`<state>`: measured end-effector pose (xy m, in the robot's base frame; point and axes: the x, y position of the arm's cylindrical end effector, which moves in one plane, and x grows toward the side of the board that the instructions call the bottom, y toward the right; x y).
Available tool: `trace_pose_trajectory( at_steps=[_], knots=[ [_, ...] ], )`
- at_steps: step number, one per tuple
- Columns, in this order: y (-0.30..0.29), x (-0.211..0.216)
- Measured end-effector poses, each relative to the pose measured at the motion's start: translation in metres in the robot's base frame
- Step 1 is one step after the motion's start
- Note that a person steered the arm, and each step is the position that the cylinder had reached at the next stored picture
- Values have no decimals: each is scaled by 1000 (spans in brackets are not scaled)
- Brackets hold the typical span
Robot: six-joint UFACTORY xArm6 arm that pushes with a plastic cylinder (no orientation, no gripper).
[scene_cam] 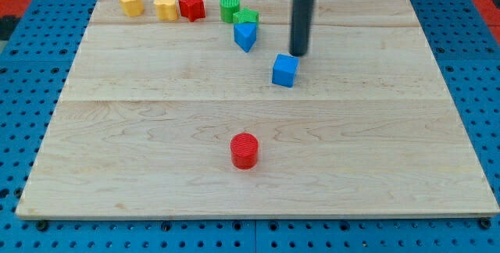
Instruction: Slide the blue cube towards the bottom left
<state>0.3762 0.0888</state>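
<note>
The blue cube (285, 70) sits on the wooden board (156, 151), a little right of centre in the upper half. My tip (298, 54) stands just above and to the right of the cube, very close to its top right corner. I cannot tell whether it touches the cube. The dark rod rises from there to the view's top edge.
A second blue block (245, 36), wedge-like, lies up and left of the cube. Along the top edge stand two yellow blocks (130, 2) (165, 7), a red star-like block (192, 6), a green cylinder (230, 8) and a green block (246, 16). A red cylinder (244, 151) stands below centre.
</note>
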Motion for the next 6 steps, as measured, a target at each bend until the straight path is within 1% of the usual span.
trace_pose_trajectory(
  at_steps=[1, 2, 3, 4, 5, 6],
  knots=[
    [-71, 65],
    [-100, 117],
    [-78, 74],
    [-73, 61],
    [-79, 33],
    [-92, 16]
  ],
)
